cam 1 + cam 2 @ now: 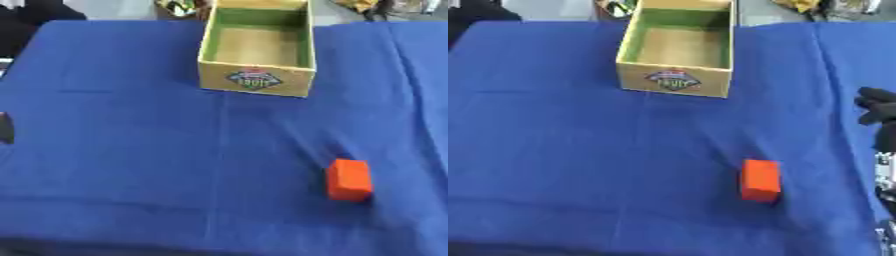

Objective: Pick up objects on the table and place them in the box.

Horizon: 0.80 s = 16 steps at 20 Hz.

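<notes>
An orange block (350,179) lies on the blue cloth at the front right, nothing touching it. The open cardboard box (255,80), green inside with a logo on its front wall, stands at the back centre, and nothing shows inside it. My right hand (876,111) comes in at the right edge of the right eye view, fingers relaxed and holding nothing. It hovers to the right of the block and farther back. Of my left hand (4,128) only a dark sliver shows at the left edge of the left eye view, far from both things.
The blue cloth (131,165) covers the whole table, with folds running across it. Cluttered items (179,7) sit beyond the far edge behind the box. A dark shape (26,20) fills the back left corner.
</notes>
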Motion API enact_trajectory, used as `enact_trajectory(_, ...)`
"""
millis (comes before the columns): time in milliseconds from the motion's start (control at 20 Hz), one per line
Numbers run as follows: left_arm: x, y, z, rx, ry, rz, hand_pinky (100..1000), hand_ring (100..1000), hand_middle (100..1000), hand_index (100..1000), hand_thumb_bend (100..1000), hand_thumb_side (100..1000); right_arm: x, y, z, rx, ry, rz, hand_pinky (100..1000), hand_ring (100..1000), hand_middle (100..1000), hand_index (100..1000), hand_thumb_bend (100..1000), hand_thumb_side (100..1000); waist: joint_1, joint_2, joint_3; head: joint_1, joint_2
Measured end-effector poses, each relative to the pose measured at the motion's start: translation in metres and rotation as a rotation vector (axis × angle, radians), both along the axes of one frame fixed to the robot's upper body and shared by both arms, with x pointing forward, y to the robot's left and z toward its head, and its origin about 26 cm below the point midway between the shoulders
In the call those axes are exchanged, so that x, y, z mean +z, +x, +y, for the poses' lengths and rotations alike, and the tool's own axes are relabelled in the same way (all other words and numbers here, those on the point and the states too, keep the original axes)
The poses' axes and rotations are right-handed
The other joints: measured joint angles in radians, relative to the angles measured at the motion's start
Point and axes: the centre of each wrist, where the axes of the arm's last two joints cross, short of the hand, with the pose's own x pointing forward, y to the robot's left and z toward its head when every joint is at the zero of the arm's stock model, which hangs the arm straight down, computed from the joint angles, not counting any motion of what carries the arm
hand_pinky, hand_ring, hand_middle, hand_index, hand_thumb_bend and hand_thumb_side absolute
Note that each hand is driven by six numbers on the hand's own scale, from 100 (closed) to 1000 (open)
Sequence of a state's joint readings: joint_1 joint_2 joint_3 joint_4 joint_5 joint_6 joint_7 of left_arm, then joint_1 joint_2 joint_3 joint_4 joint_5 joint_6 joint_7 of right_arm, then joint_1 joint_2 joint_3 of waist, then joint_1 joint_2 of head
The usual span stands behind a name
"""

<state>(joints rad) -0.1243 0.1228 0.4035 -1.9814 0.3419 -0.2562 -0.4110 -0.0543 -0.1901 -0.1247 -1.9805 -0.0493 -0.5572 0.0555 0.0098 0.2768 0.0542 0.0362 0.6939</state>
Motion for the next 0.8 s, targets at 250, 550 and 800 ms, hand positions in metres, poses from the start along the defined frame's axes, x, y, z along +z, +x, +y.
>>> enact_trajectory(250,0.0,0.0,0.0,-0.001,0.001,0.001,237,309,414,724,100,1000,0.0,0.0,0.0,0.003,-0.002,-0.008,769,790,485,659,100,508,0.0,0.0,-0.001,-0.011,0.0)
enact_trajectory(550,0.0,0.0,0.0,-0.001,0.001,0.001,236,309,414,724,100,1000,0.005,-0.005,-0.019,-0.029,-0.218,-0.069,783,828,605,758,219,1000,-0.001,0.001,-0.007,-0.011,0.0)
enact_trajectory(800,0.0,0.0,0.0,-0.004,0.006,0.004,236,309,414,724,100,1000,0.033,-0.008,-0.056,-0.104,-0.821,-0.188,785,817,749,857,318,1000,-0.007,0.0,-0.008,-0.012,0.0)
